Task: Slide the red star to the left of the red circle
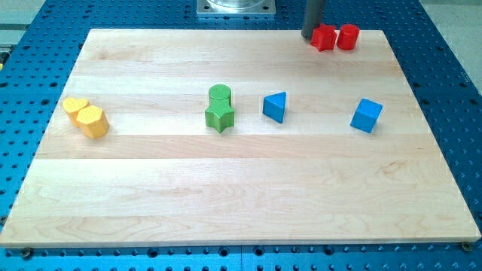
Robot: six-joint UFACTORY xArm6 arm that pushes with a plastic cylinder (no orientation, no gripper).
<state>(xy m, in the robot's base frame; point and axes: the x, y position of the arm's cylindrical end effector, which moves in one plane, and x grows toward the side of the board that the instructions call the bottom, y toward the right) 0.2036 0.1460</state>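
At table (151, 196) top edge: my tip (309, 36) touches red star (323, 38) left side; star already against red circle (347, 37). No hand on rod. Risk: further rightward push shoves both off edge.

The tabletop (241, 188) is pale wood with faint lengthwise grain. On it are a red star (324, 38), a red circle (348, 37), a green cylinder (219, 95), a green star (220, 117), a blue triangle (276, 107), a blue cube (367, 115) and two yellow blocks (86, 117). My tip (309, 36) is dark grey.

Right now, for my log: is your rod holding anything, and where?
Nothing held. My tip sits just left of the red star, which is beside the red circle.
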